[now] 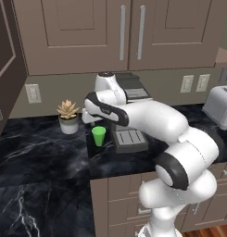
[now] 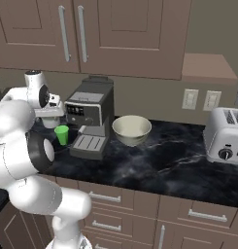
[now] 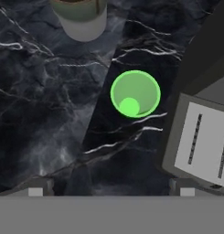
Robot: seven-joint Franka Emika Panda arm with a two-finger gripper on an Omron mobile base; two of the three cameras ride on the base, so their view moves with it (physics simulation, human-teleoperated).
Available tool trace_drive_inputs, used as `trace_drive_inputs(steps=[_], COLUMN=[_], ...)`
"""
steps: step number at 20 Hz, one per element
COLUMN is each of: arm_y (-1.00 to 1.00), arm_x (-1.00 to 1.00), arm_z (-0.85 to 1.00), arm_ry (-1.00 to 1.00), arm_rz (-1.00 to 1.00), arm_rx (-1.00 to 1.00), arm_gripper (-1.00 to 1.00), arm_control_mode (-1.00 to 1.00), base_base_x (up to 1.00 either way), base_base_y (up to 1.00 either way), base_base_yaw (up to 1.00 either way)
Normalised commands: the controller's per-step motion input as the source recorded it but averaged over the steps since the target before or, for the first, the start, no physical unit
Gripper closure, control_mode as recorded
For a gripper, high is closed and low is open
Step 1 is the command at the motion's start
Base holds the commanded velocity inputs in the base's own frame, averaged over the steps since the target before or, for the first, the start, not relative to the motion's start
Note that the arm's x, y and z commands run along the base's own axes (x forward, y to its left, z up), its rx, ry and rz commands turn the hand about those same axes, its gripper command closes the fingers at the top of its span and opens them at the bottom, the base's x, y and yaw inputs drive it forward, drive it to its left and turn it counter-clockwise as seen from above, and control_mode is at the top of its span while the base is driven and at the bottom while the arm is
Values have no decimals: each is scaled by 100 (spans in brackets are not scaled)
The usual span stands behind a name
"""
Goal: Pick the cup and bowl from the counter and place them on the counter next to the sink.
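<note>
The black marble counter (image 2: pixel 154 165) runs under brown wall cabinets (image 1: pixel 87 32) and carries everything else. The white arm (image 1: pixel 147 120) reaches forward over it, its hand hanging above the cup. A dark grey coffee machine (image 2: pixel 91 116) stands at the back, its drip tray toward the front edge. To its right, well apart, sits a silver toaster (image 2: pixel 226 136). Between them, just beside the coffee machine, rests the cream-white bowl (image 2: pixel 132 129), upright. A potted succulent (image 1: pixel 68 115) stands near the left wall. The green cup (image 3: pixel 135 93) stands upright on the counter, just beside the drip tray and near the succulent's pot. The gripper (image 3: pixel 111 192) hovers above the cup with its jaws spread wide, holding nothing.
</note>
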Motion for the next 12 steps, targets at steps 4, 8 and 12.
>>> trace_drive_inputs(steps=[4, 8, 12], arm_y=[34, 14, -1], arm_x=[23, 28, 4], arm_z=[-4, -20, -8], arm_ry=[0, -1, 0], arm_rz=[2, 1, 0], arm_rx=[0, 0, 0], arm_gripper=[-100, -100, -100], arm_control_mode=[-100, -100, -100], base_base_x=[0, 0, 0], base_base_y=[0, 0, 0], base_base_yaw=[0, 0, 0])
